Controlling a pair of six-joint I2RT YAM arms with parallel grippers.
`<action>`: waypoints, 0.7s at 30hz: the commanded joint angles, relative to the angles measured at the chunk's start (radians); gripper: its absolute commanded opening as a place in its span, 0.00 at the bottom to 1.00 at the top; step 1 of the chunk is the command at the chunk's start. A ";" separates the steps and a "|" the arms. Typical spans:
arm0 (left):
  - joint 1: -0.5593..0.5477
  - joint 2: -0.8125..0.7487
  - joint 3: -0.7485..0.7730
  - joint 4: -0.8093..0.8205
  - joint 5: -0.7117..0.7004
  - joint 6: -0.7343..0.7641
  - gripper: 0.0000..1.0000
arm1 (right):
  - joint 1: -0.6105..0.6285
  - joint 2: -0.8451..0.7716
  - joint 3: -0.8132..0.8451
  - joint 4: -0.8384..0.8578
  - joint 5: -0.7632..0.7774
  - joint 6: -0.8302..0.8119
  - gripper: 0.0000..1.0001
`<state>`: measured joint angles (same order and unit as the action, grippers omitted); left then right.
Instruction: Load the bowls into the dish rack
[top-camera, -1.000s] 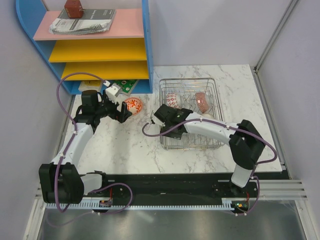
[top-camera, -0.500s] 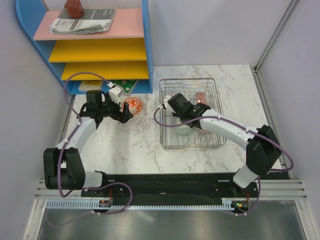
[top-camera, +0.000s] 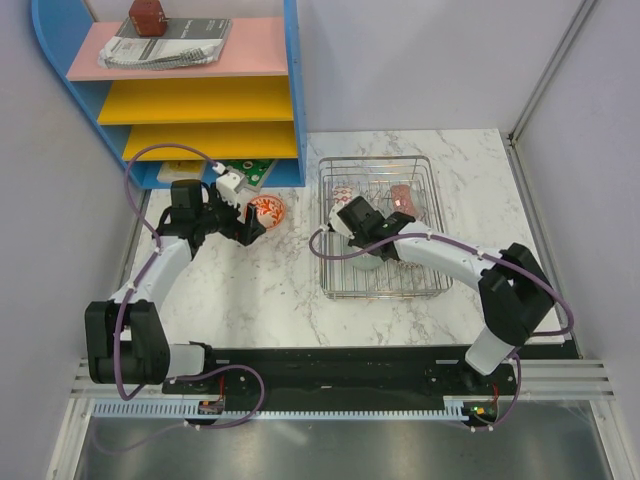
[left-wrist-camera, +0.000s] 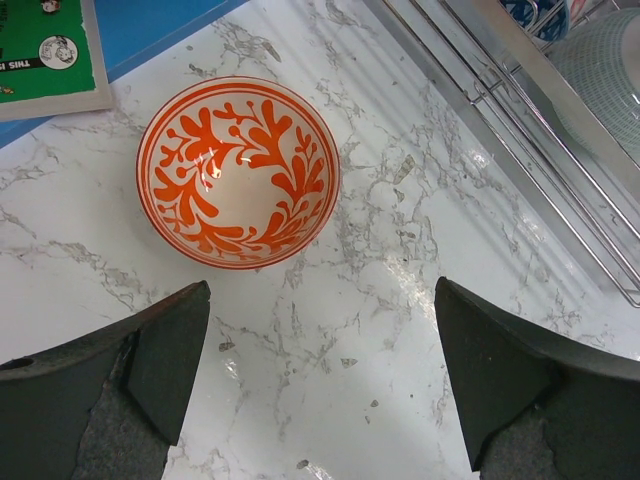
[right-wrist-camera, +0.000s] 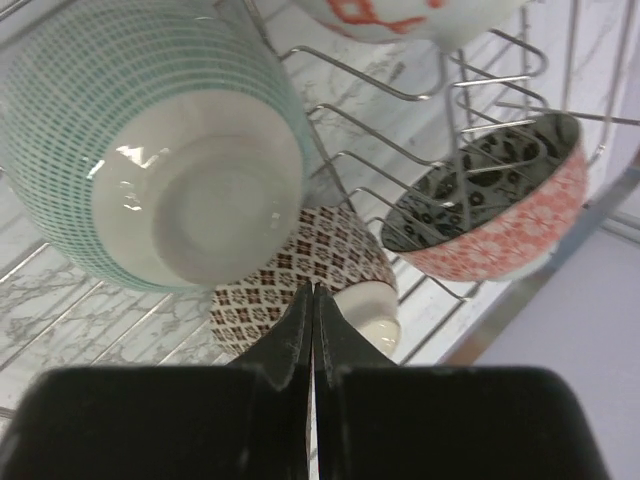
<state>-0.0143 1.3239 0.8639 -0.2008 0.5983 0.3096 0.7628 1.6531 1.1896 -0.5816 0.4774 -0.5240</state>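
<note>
Right gripper (right-wrist-camera: 313, 290) shut tight, black fingers (right-wrist-camera: 295, 340) pressed flat together with nothing between them, poised inside the large rectangular chrome wire dish rack (right-wrist-camera: 400, 95), over its left-middle part in the top view. Just beyond the tips, a brown-and-white diamond-patterned ceramic bowl (right-wrist-camera: 290, 275) lying on its side on the rack wires. Above it in the wrist view, a pale green mesh-patterned bowl (right-wrist-camera: 150, 140) tipped with its white foot toward the camera; touching its neighbour or not, hard to tell. To the right of those, a red flowered bowl with a dark patterned inside (right-wrist-camera: 490, 200), leaning on edge among the upright tines. At the top edge of that view, part of a red-and-white patterned bowl (right-wrist-camera: 400, 15). Left gripper (left-wrist-camera: 318, 300) spread wide, holding nothing, hovering over the white marble worktop (left-wrist-camera: 400, 250). Just beyond its dark fingers (left-wrist-camera: 170, 350), a round white bowl with an orange leaf pattern (left-wrist-camera: 238, 172), upright on the worktop, apart from both fingers, outside the rack and to its left. Further left and far, a green printed card (left-wrist-camera: 45, 50) at the foot of a blue shelf unit with yellow and pink shelves (top-camera: 292, 100). On the pink top shelf, a spiral-bound notebook (top-camera: 165, 45) and a small brown-red block (top-camera: 148, 15).
</note>
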 joint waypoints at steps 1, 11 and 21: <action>0.005 -0.034 -0.008 0.043 -0.015 -0.014 1.00 | -0.002 0.051 -0.012 0.035 -0.065 0.021 0.00; 0.004 -0.032 -0.020 0.049 -0.022 -0.009 1.00 | 0.009 0.119 0.068 0.052 -0.152 0.033 0.00; 0.004 -0.029 -0.026 0.052 -0.023 -0.007 1.00 | 0.030 0.139 0.100 0.060 -0.195 0.035 0.00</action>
<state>-0.0143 1.3121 0.8440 -0.1837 0.5770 0.3096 0.7830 1.7802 1.2579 -0.5449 0.3290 -0.5014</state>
